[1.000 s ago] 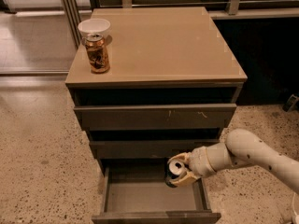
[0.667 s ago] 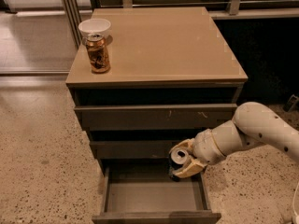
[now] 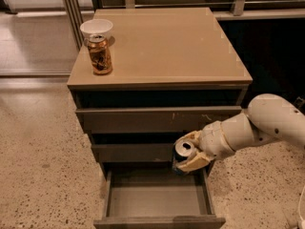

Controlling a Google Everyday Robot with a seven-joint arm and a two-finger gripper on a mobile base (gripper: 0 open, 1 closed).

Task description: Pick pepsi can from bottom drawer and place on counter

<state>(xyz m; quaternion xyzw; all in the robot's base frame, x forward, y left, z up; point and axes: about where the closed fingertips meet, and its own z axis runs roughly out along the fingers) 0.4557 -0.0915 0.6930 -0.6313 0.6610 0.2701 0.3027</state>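
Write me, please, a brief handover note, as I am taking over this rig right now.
Gripper: shut on the pepsi can, in front of the middle drawer, right side.
Bottom drawer: open below it, nothing visible inside.
Done: can is out of the drawer.
Left: raise it and set it on the counter; a brown can and white bowl stand along its left edge.

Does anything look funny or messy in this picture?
Nothing is spilled. The gripper holds the pepsi can tilted over the open bottom drawer, its silver top leaning toward the camera. The top drawer front has a few small scratch marks near its right side.
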